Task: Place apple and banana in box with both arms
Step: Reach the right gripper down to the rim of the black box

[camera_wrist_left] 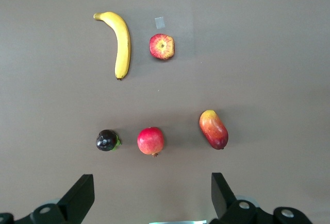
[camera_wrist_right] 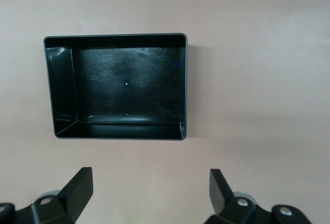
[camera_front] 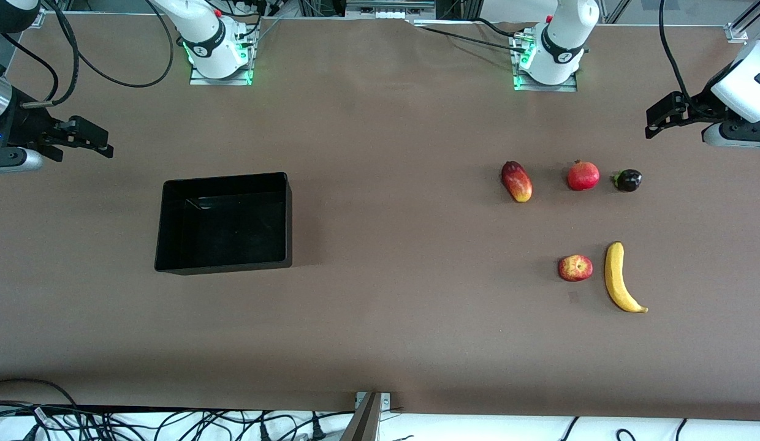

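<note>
- The left gripper [camera_front: 653,122] is held in the air over bare table at the left arm's end, its fingers [camera_wrist_left: 80,195] spread wide with nothing between them.
- The right gripper [camera_front: 104,142] is held over bare table at the right arm's end, likewise spread apart and empty, as is shown in the right wrist view [camera_wrist_right: 149,193].
- The apple [camera_front: 575,267] is seen as a small, slightly flattened red fruit with yellowish blotches; its dimpled top is shown in the left wrist view [camera_wrist_left: 162,46]. It lies on the brown table [camera_front: 386,306] toward the left arm's end.
- The banana [camera_front: 619,278] is seen as a long, curved, plain yellow fruit with a darker tip, lying just beside the apple without touching it, toward the left arm's end.
- A mango [camera_front: 516,181], a pomegranate [camera_front: 583,176] and a small dark round fruit [camera_front: 627,180] with a green stalk are set in a row farther from the front camera than the apple and banana.
- The box [camera_front: 224,264] is seen as a black rectangular open-top bin with glossy inner walls, standing toward the right arm's end, well apart from the fruit; nothing is seen inside it [camera_wrist_right: 62,90].
- A small pale square mark [camera_wrist_left: 160,22] is seen on the table beside the apple.
</note>
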Action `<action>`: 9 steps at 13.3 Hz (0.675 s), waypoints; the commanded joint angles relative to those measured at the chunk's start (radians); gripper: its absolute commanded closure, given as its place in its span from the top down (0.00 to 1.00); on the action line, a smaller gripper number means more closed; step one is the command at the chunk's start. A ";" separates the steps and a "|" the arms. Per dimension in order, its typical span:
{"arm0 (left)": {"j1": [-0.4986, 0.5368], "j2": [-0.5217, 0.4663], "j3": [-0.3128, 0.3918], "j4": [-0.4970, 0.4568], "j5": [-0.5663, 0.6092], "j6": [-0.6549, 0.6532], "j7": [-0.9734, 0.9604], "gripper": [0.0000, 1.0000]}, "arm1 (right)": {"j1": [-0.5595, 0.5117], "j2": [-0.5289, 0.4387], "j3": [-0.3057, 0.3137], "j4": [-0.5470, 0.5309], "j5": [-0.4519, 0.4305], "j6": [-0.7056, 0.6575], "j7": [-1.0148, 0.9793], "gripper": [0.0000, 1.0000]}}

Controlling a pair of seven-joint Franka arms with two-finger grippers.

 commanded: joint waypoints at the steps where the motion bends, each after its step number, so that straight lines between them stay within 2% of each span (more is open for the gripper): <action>1: -0.007 -0.010 0.010 -0.008 -0.027 -0.008 -0.001 1.00 | -0.001 0.006 0.002 0.018 -0.017 -0.007 0.006 1.00; 7: -0.007 -0.010 0.010 -0.008 -0.029 -0.008 -0.001 1.00 | -0.001 0.014 0.002 0.012 -0.022 -0.005 0.007 1.00; 9: -0.007 -0.010 0.012 -0.008 -0.027 -0.008 -0.001 1.00 | -0.003 0.058 0.004 -0.028 -0.055 0.016 0.006 1.00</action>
